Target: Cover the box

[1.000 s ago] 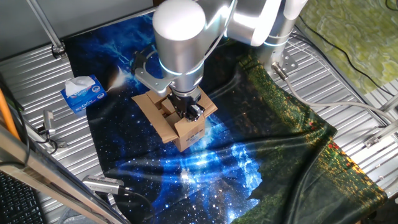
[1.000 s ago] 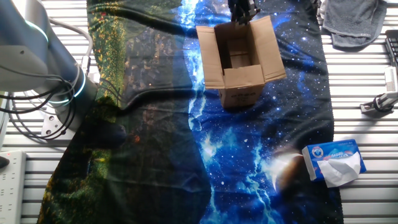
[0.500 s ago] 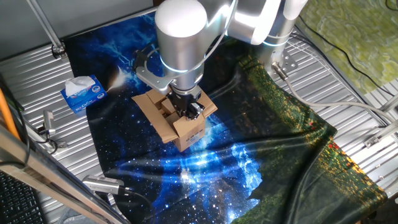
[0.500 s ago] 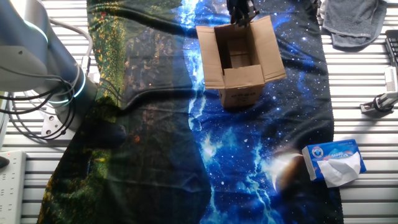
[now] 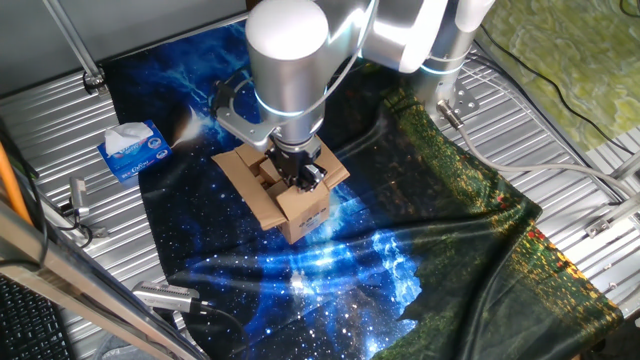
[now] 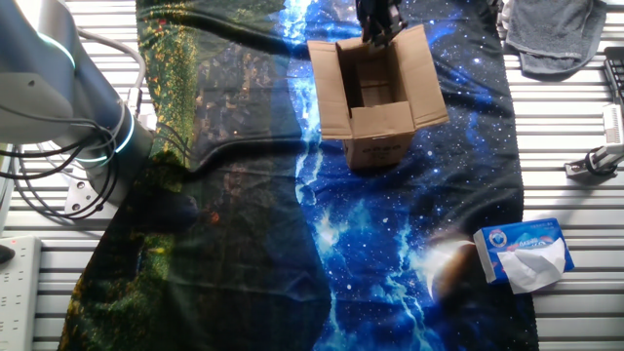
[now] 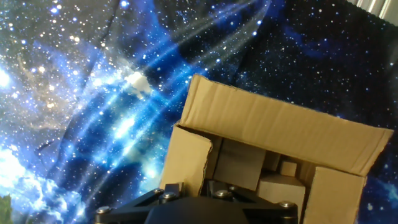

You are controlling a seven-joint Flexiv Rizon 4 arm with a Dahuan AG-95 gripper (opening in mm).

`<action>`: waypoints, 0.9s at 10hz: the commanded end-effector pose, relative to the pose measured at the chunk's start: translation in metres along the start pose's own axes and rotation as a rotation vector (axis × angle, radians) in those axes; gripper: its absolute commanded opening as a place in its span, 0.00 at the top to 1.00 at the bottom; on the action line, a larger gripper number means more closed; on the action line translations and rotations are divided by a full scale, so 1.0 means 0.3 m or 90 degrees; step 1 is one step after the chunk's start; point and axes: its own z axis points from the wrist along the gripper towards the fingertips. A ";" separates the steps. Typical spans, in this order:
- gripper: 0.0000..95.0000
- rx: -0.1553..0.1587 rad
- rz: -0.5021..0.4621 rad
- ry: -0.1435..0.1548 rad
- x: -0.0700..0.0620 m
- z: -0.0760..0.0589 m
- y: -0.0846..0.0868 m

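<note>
One cardboard box point(image 6: 373, 102) sits directly beneath the gripper point(image 6: 378, 21), its four flaps open; one tissue box point(image 6: 524, 253) lies well apart. The jaws are nearly closed.

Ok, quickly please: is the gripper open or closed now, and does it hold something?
Gripper: nearly closed; whether it holds something cannot be told; it is at the cardboard box's far edge.

Two high fixed views from opposite sides, one close hand view (shared: the box point(image 6: 375, 97)).
</note>
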 end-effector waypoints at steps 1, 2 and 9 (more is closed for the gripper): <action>0.80 0.000 -0.003 -0.002 -0.006 0.008 -0.002; 0.80 0.000 -0.004 -0.002 -0.007 0.011 -0.003; 0.60 -0.001 -0.009 -0.011 -0.006 0.044 -0.011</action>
